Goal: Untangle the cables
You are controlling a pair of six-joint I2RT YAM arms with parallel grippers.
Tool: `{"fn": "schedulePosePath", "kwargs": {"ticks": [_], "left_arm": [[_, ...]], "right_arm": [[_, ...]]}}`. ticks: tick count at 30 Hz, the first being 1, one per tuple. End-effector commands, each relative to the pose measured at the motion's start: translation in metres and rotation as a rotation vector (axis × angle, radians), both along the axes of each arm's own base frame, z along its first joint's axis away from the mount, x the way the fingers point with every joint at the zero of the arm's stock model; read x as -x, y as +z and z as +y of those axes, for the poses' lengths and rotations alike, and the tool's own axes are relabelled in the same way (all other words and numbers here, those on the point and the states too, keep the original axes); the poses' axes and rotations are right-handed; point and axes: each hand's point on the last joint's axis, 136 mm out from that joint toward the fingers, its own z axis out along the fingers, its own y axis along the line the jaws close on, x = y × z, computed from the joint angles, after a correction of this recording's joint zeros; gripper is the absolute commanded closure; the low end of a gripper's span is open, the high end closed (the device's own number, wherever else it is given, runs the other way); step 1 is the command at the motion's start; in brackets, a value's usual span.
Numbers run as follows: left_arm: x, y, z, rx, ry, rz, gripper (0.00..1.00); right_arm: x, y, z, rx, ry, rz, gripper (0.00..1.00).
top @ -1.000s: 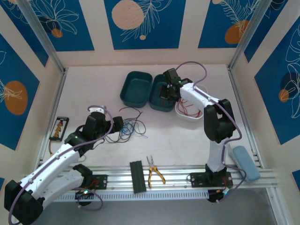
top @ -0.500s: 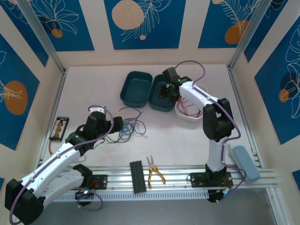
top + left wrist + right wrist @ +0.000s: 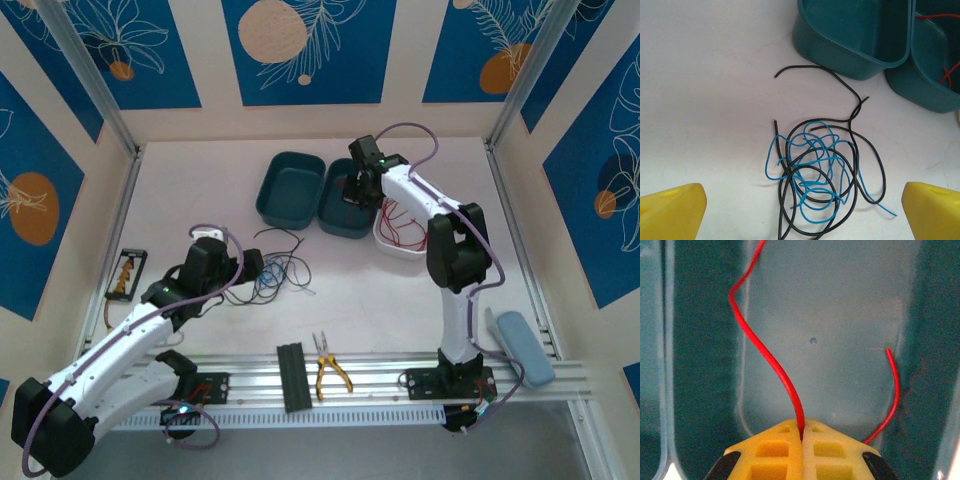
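Note:
A tangle of blue cable and black cable lies on the white table. My left gripper hovers well above the table, left of the tangle, open wide, yellow fingers on either side with nothing between them. In the top view the tangle lies just right of the left gripper. My right gripper is shut on a red cable over the floor of a teal bin; another red end curls at the right. The right gripper hangs in the right teal bin.
A second teal bin stands left of the first. A white bowl with red cables sits beside the right arm. Yellow-handled pliers and a black block lie on the front rail. A pale blue pad lies at the right.
The right wrist has shifted a little toward the back over the teal bin, still pinching the red cable. The left arm and the tangle have not moved.

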Motion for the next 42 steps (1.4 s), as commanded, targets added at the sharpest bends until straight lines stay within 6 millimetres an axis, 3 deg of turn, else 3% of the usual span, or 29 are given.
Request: {"fn": "schedulePosePath", "kwargs": {"ticks": [1, 11, 19, 25, 30, 33, 36, 42], "left_arm": [[0.004, -0.009, 0.004, 0.004, 0.006, 0.019, 0.00], [0.008, -0.014, 0.005, 0.007, 0.005, 0.035, 0.00], [0.010, -0.017, 0.005, 0.015, 0.005, 0.046, 0.00], [0.011, -0.018, 0.004, 0.024, 0.001, 0.050, 0.00], [0.011, -0.015, 0.004, 0.027, 0.005, 0.044, 0.00], [0.011, -0.014, 0.006, 0.026, 0.009, 0.040, 0.00], [0.011, -0.013, 0.006, 0.027, 0.012, 0.034, 0.00], [0.010, -0.011, 0.005, 0.033, 0.006, 0.029, 0.00]], "right_arm": [[0.006, -0.020, -0.004, 0.023, -0.030, 0.093, 1.00], [0.012, -0.049, 0.000, 0.078, -0.025, 0.192, 1.00], [0.018, -0.041, -0.010, 0.120, 0.001, 0.192, 1.00], [0.019, -0.008, -0.003, 0.060, 0.033, 0.106, 1.00], [0.018, 0.061, 0.002, 0.033, 0.061, -0.083, 1.00], [0.021, 0.100, -0.010, 0.027, 0.035, -0.165, 1.00], [0.027, 0.126, -0.029, 0.030, -0.001, -0.218, 1.00], [0.049, 0.138, -0.078, 0.040, -0.113, -0.241, 1.00]]}}
